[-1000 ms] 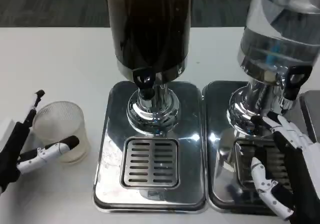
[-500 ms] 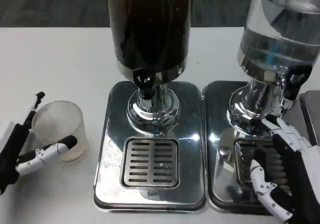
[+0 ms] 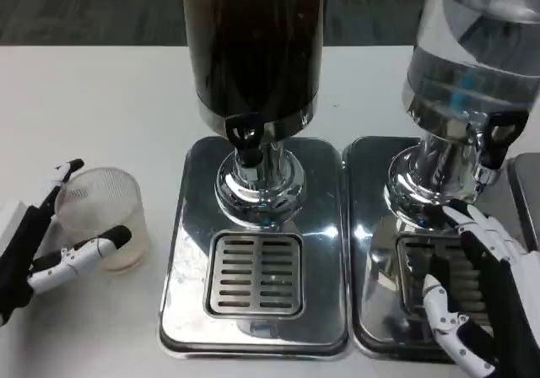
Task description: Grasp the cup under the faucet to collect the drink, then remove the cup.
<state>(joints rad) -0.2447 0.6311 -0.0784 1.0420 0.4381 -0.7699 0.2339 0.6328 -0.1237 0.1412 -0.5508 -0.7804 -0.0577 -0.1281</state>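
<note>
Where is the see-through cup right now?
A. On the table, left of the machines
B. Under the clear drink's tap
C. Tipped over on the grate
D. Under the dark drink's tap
A: the cup stands upright on the white table, between the left hand's fingers, left of the grate.

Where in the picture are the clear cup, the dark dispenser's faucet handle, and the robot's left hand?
clear cup (image 3: 99, 218): head view, on its ribbed side wall.
dark dispenser's faucet handle (image 3: 245, 133): head view, on the black lever.
left hand (image 3: 42, 243): head view, on the hand's middle, fingers around the cup.
</note>
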